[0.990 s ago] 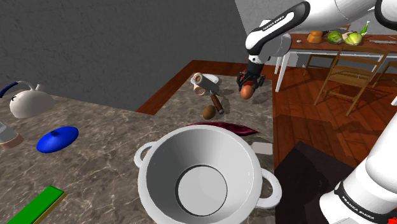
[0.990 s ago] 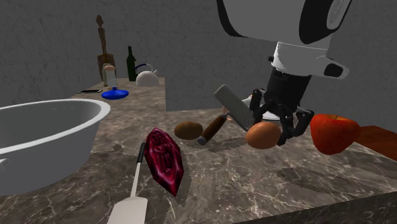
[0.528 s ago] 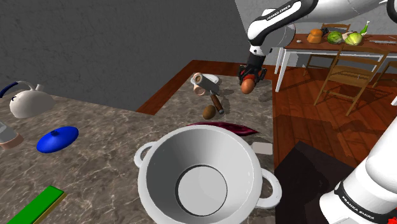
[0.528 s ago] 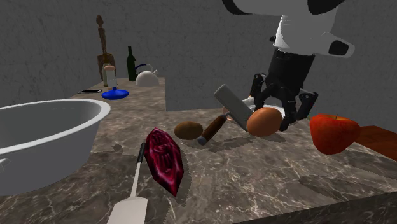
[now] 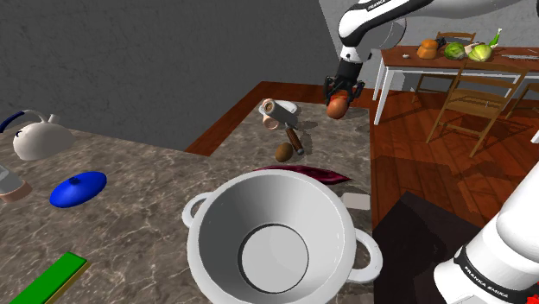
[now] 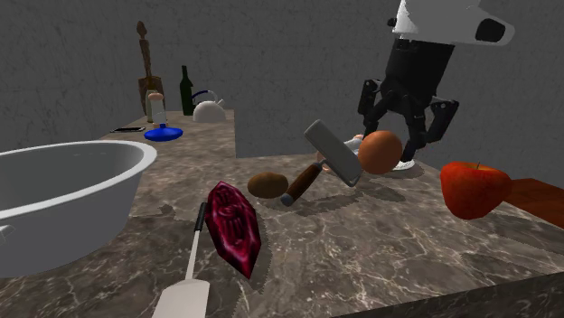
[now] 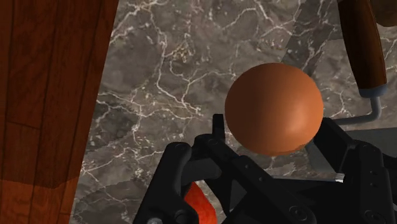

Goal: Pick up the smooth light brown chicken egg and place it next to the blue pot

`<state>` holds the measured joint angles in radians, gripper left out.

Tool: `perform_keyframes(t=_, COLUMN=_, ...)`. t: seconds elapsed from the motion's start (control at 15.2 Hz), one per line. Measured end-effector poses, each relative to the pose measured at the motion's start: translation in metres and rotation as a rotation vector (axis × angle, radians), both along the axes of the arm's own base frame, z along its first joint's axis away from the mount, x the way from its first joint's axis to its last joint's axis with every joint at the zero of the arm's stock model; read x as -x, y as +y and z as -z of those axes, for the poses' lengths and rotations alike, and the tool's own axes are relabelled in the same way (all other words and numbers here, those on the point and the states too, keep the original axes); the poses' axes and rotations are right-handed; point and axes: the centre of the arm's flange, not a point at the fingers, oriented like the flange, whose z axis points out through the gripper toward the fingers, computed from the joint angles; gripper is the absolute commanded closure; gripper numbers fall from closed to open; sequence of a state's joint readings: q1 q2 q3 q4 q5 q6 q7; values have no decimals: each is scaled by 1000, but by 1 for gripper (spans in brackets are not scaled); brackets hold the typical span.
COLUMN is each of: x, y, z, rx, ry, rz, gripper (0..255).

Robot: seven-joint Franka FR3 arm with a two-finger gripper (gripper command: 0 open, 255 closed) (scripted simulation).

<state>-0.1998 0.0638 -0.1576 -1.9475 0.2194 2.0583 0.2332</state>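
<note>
A smooth orange-brown egg (image 5: 337,107) hangs in the air above the far end of the marble counter (image 5: 155,181), with my black gripper (image 5: 338,101) shut on it. In the second exterior view the egg (image 6: 380,152) sits between the fingers of the gripper (image 6: 396,143), well above the stone. From the wrist, the egg (image 7: 273,108) is clasped by the gripper (image 7: 273,130), with marble below it. A large white two-handled pot (image 5: 203,226) stands at the near end of the counter, far from the egg. The pot's rim (image 6: 63,155) shows at the second exterior view's left.
Under the egg lie a cleaver (image 6: 333,154) with a brown handle, a brown oval fruit (image 6: 267,185) and a dark red object (image 6: 233,226). A red apple (image 6: 474,188) sits at the counter's edge. A blue lid (image 5: 78,188), a white kettle (image 5: 39,138) and a green block (image 5: 52,278) lie further off.
The gripper has risen steadily with the egg, from just above the counter to well above it. Nothing else on the counter has moved.
</note>
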Motion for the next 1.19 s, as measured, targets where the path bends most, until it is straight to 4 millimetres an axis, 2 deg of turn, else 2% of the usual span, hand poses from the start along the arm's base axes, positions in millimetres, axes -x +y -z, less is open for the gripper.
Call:
perform_keyframes(t=0.99, x=0, y=-1, z=-76, rx=0, ry=0, rz=0, gripper=255)
perform_keyframes(t=1.12, x=1, y=14, z=-81, rx=0, ry=0, rz=0, gripper=255)
perform_keyframes(t=1.19, x=-1, y=28, z=-80, rx=0, ry=0, rz=-1, gripper=255)
